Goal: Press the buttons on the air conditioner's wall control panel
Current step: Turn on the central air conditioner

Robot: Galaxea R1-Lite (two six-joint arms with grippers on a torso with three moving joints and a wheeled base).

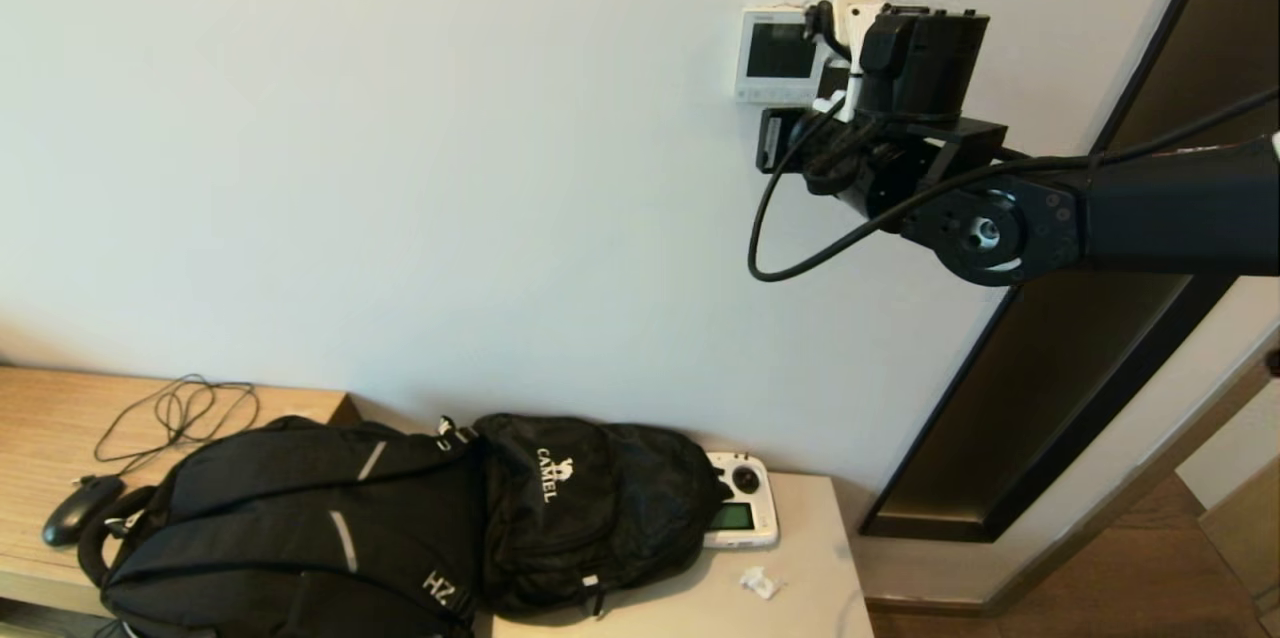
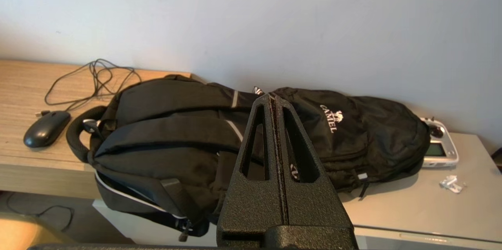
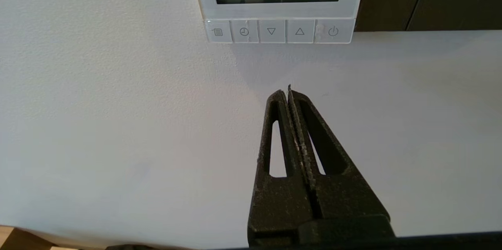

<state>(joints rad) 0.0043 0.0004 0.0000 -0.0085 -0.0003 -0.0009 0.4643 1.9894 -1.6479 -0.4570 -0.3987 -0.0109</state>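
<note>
Fingers of my right gripper point(image 3: 288, 92) were pressed flat together, holding nothing, their tips close to the bare wall just below the buttons point(image 3: 279, 31) that line the bottom edge of the air conditioner's wall control panel point(image 1: 778, 54), without touching them. That panel sat high on the wall point(image 1: 400, 168), its screen dark, with my right arm raised beside it. My left gripper point(image 2: 273, 99) hung lower, also closed and empty, in front of the black backpacks point(image 2: 219, 132) on the desk point(image 2: 23, 85).
</note>
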